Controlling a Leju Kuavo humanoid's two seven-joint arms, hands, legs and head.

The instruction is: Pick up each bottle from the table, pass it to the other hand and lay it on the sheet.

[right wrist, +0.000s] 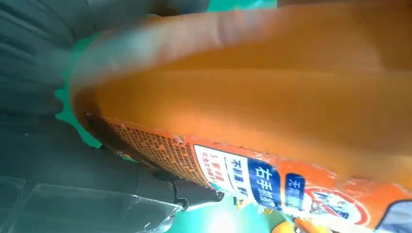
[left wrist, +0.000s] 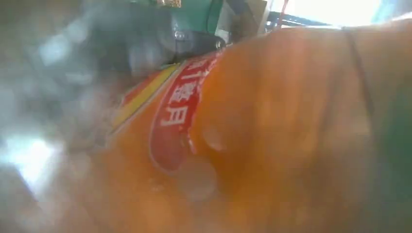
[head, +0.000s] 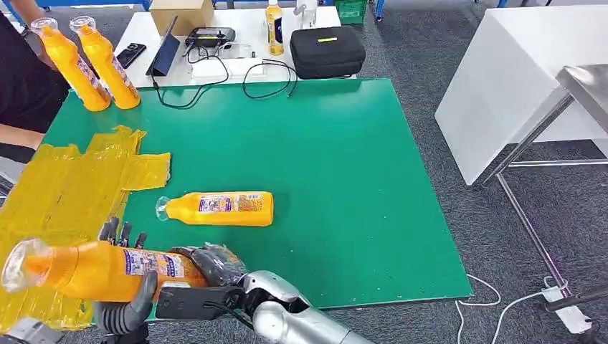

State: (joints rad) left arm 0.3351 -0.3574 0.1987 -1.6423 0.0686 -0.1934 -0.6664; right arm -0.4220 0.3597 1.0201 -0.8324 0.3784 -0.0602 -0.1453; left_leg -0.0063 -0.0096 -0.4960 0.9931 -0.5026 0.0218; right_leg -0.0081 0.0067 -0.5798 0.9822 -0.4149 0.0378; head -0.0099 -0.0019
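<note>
Bottles are our business here, and we go from the biggest thing down. Our green bench carries the yellow sheet along its left side. One bottle lying on the bench rests on its side just right of the sheet, and two upright bottles stand together at the far left corner beside a person's arm.

The bottle in our grip is held level above the near edge of the sheet, cap pointing left. Our right hand wraps its base end. Our left hand comes up under the body with dark fingers around it, so both appear to grasp it.

We judge this to be the hand-over itself. Next, the right hand must let go once the left grip is firm, then the left lowers the bottle onto the sheet.
</note>
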